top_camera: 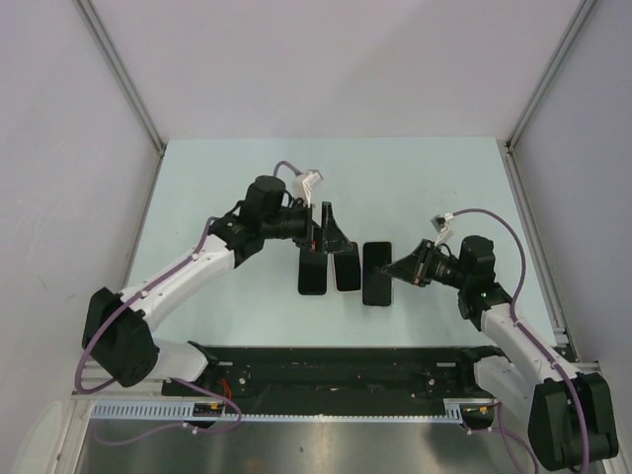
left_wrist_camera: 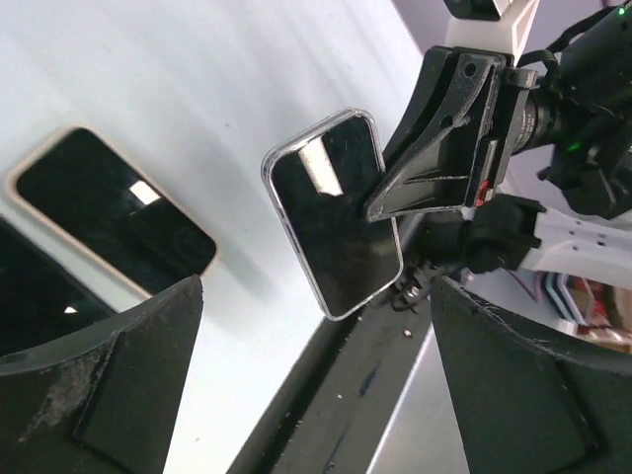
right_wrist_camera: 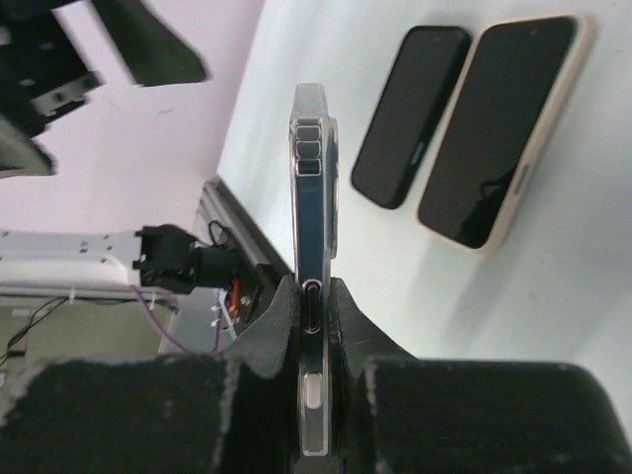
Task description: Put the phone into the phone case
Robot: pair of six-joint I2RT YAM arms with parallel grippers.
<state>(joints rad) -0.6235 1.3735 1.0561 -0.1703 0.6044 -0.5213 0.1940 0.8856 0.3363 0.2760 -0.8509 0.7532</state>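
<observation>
My right gripper [top_camera: 398, 267] is shut on the short end of a dark phone in a clear case [top_camera: 376, 274] and holds it roughly flat well above the table. The right wrist view shows it edge-on [right_wrist_camera: 312, 188], pinched between the fingertips [right_wrist_camera: 281, 316]. The left wrist view shows its glossy face [left_wrist_camera: 336, 227] with the right gripper [left_wrist_camera: 434, 168] on it. My left gripper [top_camera: 331, 242] is open and empty, hovering over two other phones: a bare black one [top_camera: 312, 274] and a beige-cased one [top_camera: 347, 271]. Both also show in the right wrist view, black [right_wrist_camera: 410, 114] and beige [right_wrist_camera: 504, 128].
The two flat phones lie side by side just left of the held phone. A black rail [top_camera: 336, 370] runs along the table's near edge. Metal frame posts [top_camera: 123, 74] stand at the back corners. Purple cables hang from both arms.
</observation>
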